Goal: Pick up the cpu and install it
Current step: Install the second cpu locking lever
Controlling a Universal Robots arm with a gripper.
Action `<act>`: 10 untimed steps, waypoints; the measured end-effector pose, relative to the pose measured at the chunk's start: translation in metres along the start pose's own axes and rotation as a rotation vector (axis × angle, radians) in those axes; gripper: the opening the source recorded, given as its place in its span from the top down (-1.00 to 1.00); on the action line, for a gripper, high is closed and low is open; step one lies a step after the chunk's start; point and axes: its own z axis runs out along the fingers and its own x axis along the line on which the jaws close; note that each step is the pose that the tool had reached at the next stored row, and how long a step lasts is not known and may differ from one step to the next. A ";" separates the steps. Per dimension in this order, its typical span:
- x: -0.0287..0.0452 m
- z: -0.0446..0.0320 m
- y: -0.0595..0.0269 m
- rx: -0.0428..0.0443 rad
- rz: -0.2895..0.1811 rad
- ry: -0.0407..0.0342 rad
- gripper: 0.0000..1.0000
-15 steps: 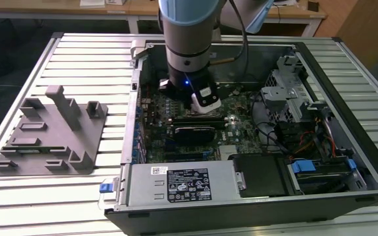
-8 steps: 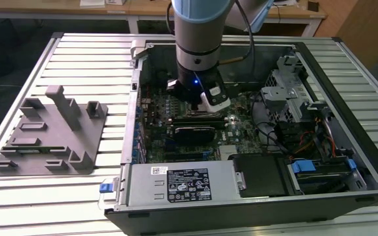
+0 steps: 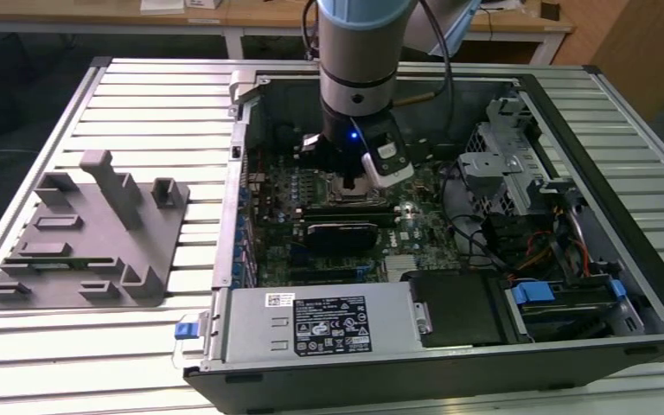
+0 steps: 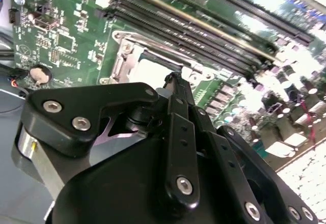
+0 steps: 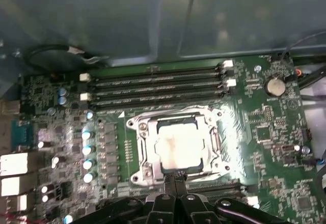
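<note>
The chip shows a pale silver-white top inside a shiny metal frame, on a green board speckled with silver caps at nine o'clock. The gripper is matte black with silver screws. In the exterior view, a grey tray lies on the white ribbed table

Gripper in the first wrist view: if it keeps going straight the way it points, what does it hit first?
Most likely the cpu sitting in the socket frame; the gripper tips sit at its near edge, though depth is unclear.
</note>
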 end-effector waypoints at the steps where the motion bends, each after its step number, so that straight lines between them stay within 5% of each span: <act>1: -0.0010 0.0005 0.0022 0.0015 0.000 -0.0002 0.79; 10: -0.0109 0.0040 0.0199 0.0225 -0.001 -0.0020 0.79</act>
